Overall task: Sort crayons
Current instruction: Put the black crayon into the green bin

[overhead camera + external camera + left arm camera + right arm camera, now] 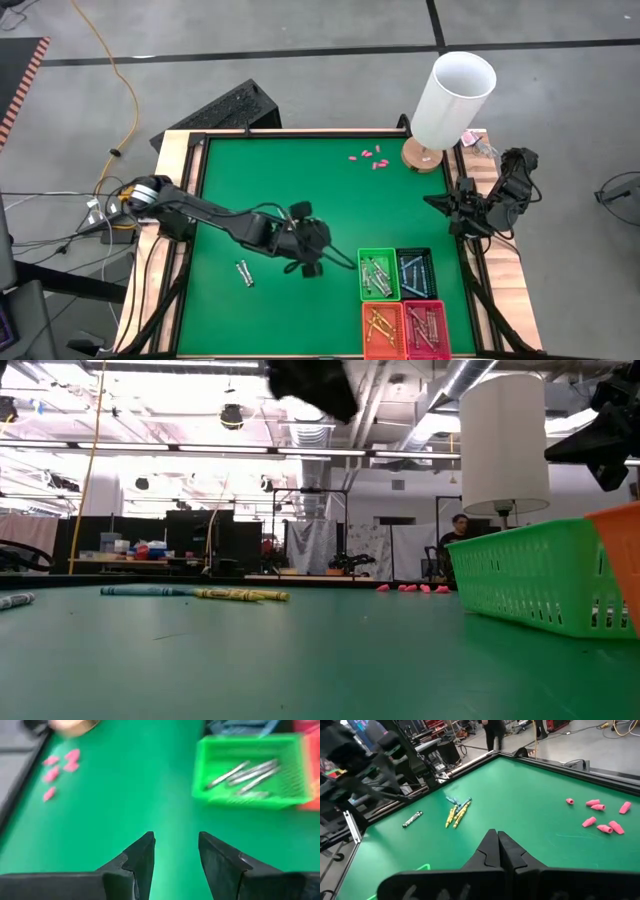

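High view: loose crayons (244,272) are seen lying on the green mat (270,190), left of the left gripper (311,262). More are picked out in the right wrist view, yellow and blue ones bunched together, a grey one (412,819) apart.

Four baskets are clustered at the mat's near right corner. Grey-white sticks are held in the green basket (378,275), light blue ones in the dark basket (415,273), yellow-orange ones in the orange basket (383,328), brownish-red ones in the red basket (426,327).

The left gripper is held above the mat just left of the green basket, fingers parted, nothing between them. The right gripper (440,204) is parked at the right edge, fingers pressed together, empty.

Small pink pieces (368,157) are scattered near the far edge, beside a white lamp (452,98) on a wooden base. The mat is framed by a wooden border (170,200). The wide middle of the mat is left bare.

Beyond, grey floor and an orange cable (112,70) are seen; a person (457,532) is glimpsed in the low view.
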Motion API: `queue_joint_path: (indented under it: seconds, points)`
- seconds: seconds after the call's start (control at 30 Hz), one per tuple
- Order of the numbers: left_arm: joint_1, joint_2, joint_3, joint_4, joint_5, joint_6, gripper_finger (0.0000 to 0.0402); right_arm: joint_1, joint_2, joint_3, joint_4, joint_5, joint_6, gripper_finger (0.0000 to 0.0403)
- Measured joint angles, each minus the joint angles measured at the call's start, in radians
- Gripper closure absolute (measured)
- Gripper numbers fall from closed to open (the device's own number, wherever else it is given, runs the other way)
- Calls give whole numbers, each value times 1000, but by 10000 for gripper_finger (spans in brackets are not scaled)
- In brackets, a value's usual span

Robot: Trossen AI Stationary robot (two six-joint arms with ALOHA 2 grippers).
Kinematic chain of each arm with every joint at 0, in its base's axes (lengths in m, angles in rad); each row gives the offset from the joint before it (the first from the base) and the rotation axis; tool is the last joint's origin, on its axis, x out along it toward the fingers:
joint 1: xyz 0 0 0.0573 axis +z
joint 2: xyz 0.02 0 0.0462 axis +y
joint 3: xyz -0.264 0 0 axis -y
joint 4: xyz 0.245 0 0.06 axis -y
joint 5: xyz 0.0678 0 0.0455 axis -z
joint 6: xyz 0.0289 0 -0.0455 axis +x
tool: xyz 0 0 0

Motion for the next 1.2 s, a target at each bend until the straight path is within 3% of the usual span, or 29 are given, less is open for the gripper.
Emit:
queue_joint_path:
  seconds: [0.2, 0.4, 0.8, 1.2]
  points:
    - [-33, -11, -3, -206, -48, -93, 260, 0, 0, 0, 0, 0, -1, 403]
    - [-44, -36, -123, -215, -30, -195, 260, 0, 0, 0, 0, 0, -1, 403]
    - [-50, -203, -410, 10, -43, -379, 260, 0, 0, 0, -4, -1, -2, 403]
    - [-50, -231, -441, 95, -77, -424, 260, 0, 0, 0, -3, 0, -2, 403]
